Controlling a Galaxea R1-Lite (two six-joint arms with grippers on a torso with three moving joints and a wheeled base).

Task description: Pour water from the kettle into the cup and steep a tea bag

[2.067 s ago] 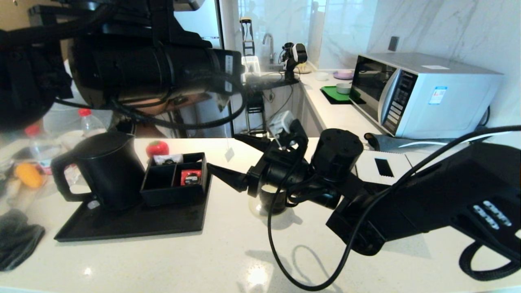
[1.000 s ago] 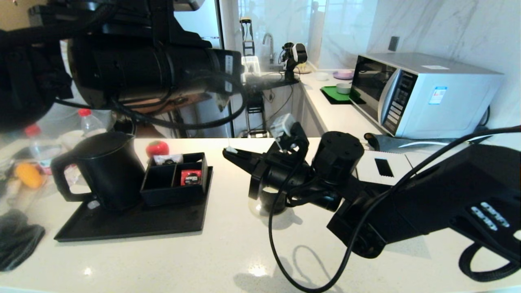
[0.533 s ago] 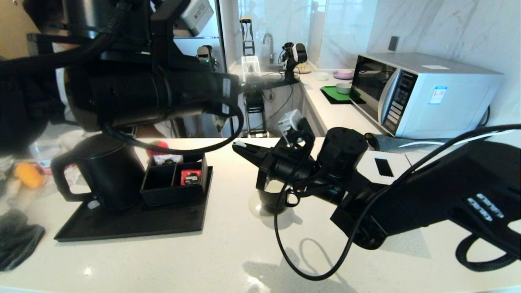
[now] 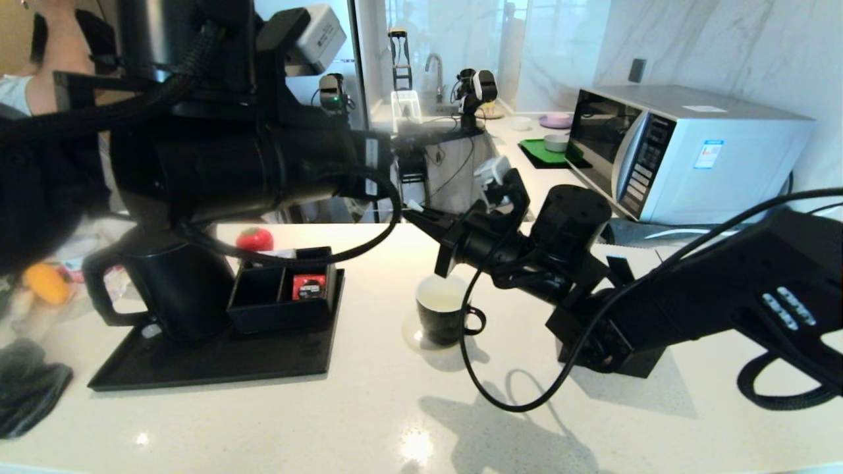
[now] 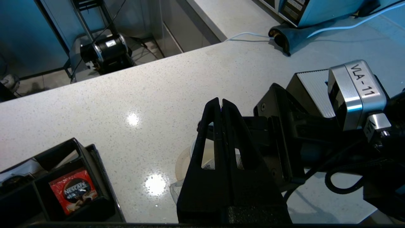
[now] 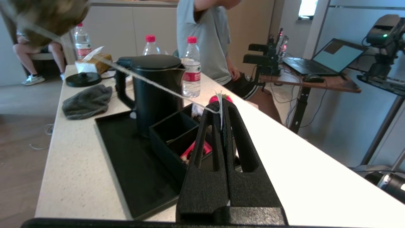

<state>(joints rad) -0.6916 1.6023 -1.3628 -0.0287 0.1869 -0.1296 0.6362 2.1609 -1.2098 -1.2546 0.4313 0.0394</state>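
Observation:
The glossy black cup (image 4: 442,316) with its white inside stands on the counter. My right gripper (image 4: 415,209) hovers above and behind it, shut on the tea bag's white tag. The tag's edge pokes out at the fingertips (image 6: 217,107). The thin string (image 6: 152,82) runs taut from there up to the tea bag (image 6: 47,14). My left gripper (image 5: 220,102) is shut above the cup (image 5: 207,152). The tea bag's grey mesh pouch (image 5: 176,190) hangs just under its fingers. In the head view the left arm hides them. The tall black kettle (image 4: 181,289) stands on the tray at the left.
A black tray (image 4: 197,368) carries the kettle and a low compartment box (image 4: 283,289) holding a red-labelled sachet (image 4: 308,286). A grey cloth (image 4: 26,388) lies at the counter's left edge. A microwave (image 4: 685,151) stands at the back right. A person (image 6: 205,41) stands beyond the counter.
The right gripper shut on the hanging tag, then drew back, uncovering the cup. The left arm has come down.

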